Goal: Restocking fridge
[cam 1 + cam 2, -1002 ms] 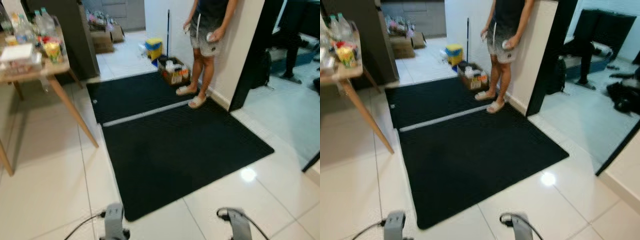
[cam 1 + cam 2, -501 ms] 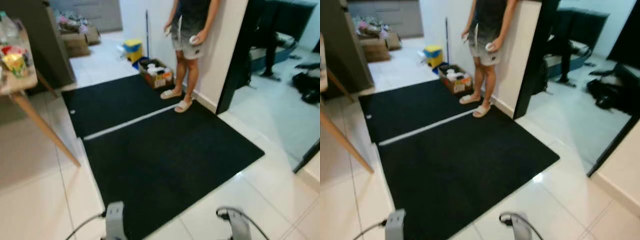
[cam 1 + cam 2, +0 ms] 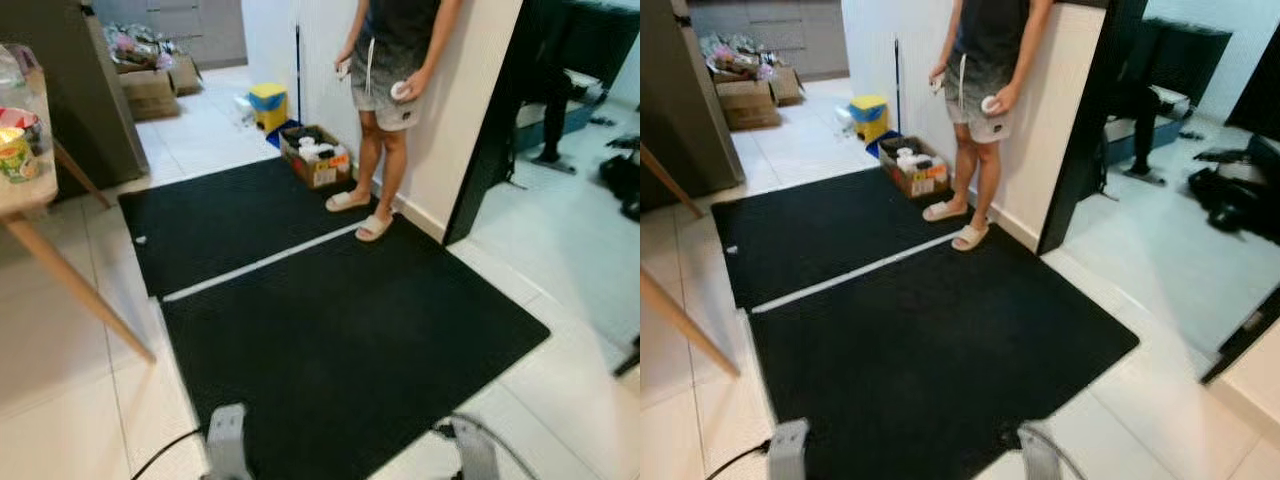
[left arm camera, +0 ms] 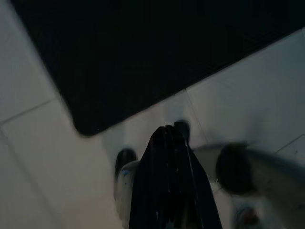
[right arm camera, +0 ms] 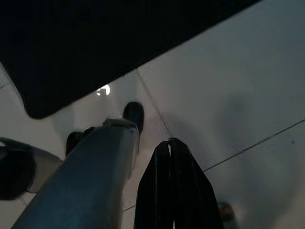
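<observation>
Camera swung right, table edging out, box label unreadable

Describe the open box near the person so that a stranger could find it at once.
Start from the black mat and the person at the white wall. The cardboard box sits on the floor beside their feet. Unlike the closed boxes farther back, it is open and holds small containers.
</observation>
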Motion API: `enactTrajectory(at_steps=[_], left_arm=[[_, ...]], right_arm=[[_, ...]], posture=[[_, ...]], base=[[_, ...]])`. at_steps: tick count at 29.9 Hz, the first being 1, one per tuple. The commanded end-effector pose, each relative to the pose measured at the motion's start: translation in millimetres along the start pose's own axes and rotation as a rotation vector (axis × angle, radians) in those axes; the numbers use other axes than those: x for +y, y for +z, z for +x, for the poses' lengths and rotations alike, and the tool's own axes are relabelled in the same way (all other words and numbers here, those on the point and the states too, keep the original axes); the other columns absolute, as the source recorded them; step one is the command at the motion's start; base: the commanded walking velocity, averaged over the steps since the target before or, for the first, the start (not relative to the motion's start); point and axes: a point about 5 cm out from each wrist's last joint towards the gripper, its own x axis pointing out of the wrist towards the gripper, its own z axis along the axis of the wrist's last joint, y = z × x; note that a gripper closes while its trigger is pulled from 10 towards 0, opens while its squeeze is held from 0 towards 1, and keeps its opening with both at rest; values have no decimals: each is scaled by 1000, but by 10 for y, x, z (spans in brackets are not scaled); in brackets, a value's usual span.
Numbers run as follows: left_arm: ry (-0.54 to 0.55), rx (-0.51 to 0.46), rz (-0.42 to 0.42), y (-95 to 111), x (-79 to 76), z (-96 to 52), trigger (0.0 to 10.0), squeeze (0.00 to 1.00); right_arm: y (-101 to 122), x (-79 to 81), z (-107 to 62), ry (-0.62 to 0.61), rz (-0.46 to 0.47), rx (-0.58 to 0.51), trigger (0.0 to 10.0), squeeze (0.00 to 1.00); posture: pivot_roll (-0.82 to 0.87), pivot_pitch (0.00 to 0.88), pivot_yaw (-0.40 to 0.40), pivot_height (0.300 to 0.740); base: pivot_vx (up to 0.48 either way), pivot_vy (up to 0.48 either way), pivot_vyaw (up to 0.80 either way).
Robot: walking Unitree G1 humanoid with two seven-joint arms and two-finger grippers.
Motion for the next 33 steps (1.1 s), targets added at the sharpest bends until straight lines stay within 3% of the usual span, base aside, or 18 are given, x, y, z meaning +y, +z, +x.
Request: enactTrajectory(at_steps=[1,33], left_arm=[[2,26,-6,-89,1,-12,10000,0],[-3,25,-17,-92,-12,-9,10000,0]], right_arm=[[-22,18,1,3,-10,9,10000,0],[-34,17,-1,7,-32,10,10000,0]], posture=[[13,6,-30,740],[10,6,-30,740]], base=[[405,0,0],[404,0,0]])
